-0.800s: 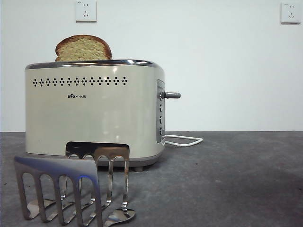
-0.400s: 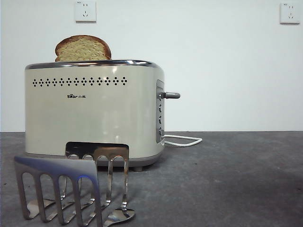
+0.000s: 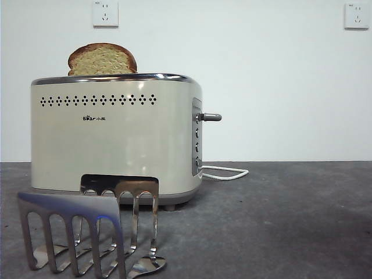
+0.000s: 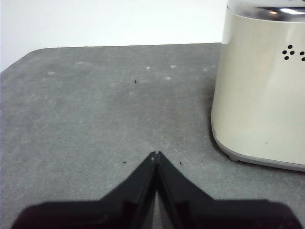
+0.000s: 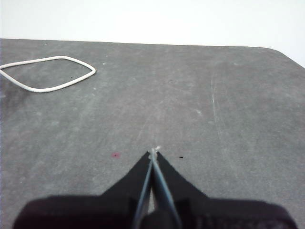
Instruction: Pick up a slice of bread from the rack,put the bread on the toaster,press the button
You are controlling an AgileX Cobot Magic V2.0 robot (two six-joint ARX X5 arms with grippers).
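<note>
While the slice of bread is standing upright in the top of the toaster, with its domed crust showing above the chrome rim, both arms are waiting away from it. The rack is sitting on the grey table just in front of the toaster, holding nothing. The left gripper is hanging near the toaster's side with its jaws pressed together. The right gripper is hovering over bare table near the white cord, jaws also closed on nothing.
</note>
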